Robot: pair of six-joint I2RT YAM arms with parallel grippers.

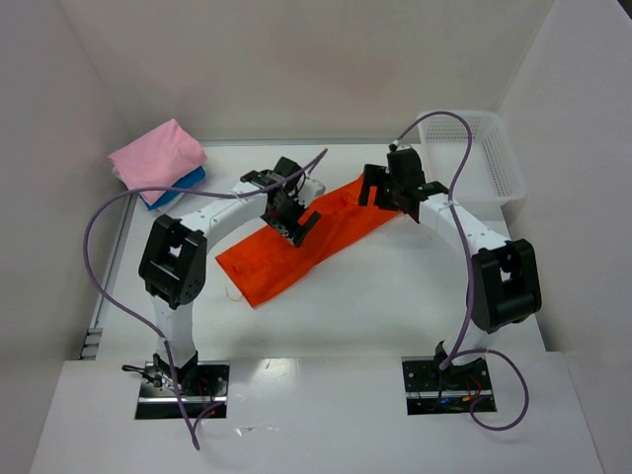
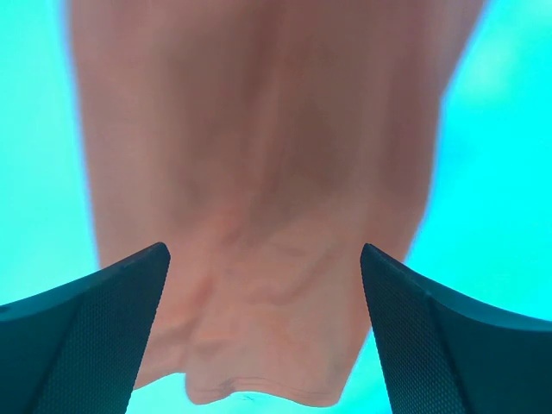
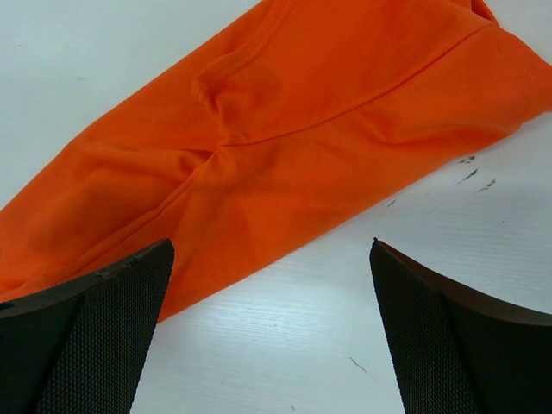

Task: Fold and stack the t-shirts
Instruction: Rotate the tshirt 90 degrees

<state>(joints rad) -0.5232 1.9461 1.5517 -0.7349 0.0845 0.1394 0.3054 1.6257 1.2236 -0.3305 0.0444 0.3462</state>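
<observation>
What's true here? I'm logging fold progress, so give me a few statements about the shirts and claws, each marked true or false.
1. The bright orange cloth t-shirt lies on the white table. True.
2. The folded light pink t-shirt lies under the blue t-shirt. False: pink is on top.
3. The left claw is shut on the orange shirt. False: it is open, over the shirt.
4. The right claw is open. True.
5. The white plastic mesh basket stands at the table's far right. True.

Top view: high up, from the near side; looks down; far; sees the whole table (image 1: 395, 296)
Left wrist: looks down; very near; blurry
Right wrist: looks down; near
Shared: orange shirt (image 1: 272, 267), in all three
</observation>
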